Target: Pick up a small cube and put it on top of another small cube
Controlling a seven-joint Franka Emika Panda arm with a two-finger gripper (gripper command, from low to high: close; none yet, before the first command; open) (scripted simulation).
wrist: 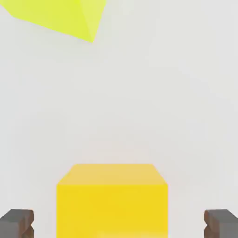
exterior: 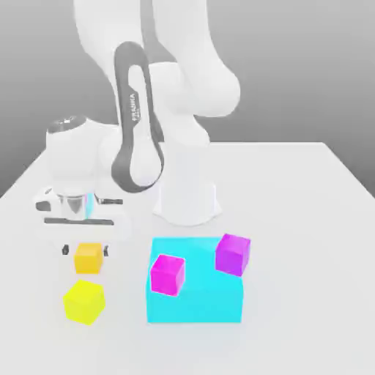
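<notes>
Exterior view: the gripper [exterior: 86, 250] is at the left, its fingers parted on either side of the small amber-orange cube [exterior: 88, 258], with a gap at each side in the hand view. The cube sits on the near left of the table [exterior: 293, 220], just beyond the yellow cube [exterior: 84, 302]. It is probably light and rigid, unlikely to crush; two opposite upright faces, gripped at mid-height, should suit. It looks plain, flat-sided and sharp-edged, squared up between the fingers.
</notes>
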